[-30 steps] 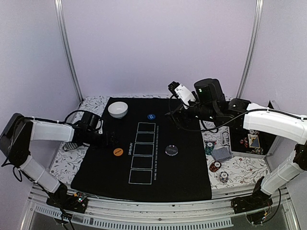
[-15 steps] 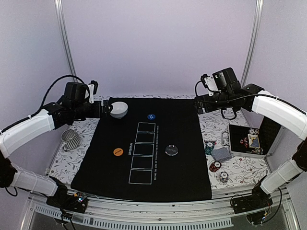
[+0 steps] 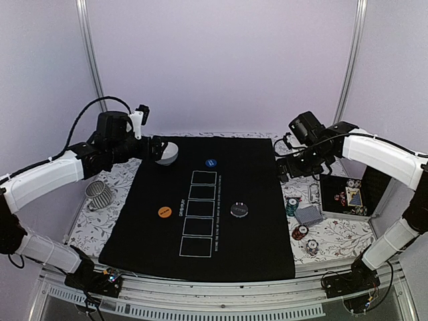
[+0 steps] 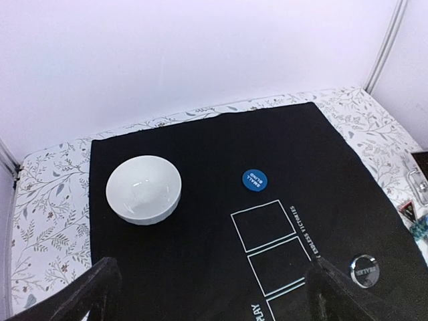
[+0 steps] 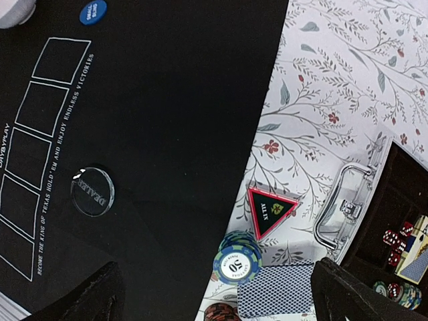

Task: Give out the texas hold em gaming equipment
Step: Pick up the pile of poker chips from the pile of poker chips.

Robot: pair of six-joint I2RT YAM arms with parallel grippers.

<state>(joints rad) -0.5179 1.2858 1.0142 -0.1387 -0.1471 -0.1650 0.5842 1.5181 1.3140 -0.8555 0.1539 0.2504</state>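
Showing a black mat (image 3: 254, 241) with five white rectangles on a floral-cloth desk (image 3: 338, 235), the overhead view had both arms raised above it. The left end effector (image 4: 214, 267) hung over the mat's far left corner, its fingers (image 4: 93, 294) wide apart and holding nothing, with a white bowl (image 4: 144, 189) below it. The right end effector (image 5: 214, 274) hung over the mat's right edge, likewise spread and empty.

A second before, both arms had been low: the left stretched beside the orange disc (image 3: 164, 212), the right reached across the far part of the mat. Since then each had swung up and back toward its own side.

The gaming pieces had not moved. The blue disc (image 4: 253, 178) lay beyond the far end of the row of rectangles, the orange disc left of the row and the dealer disc (image 5: 92, 191) right of it, all on the mat. Off the mat to the right, a black-red triangle (image 5: 271, 209) lay on the cloth. A teal chip stack (image 5: 237, 262) sat just beside it, with grey-blue-backed cards (image 5: 277, 299) next to the stack. Further chip stacks (image 3: 302, 232) sat nearer the arms.
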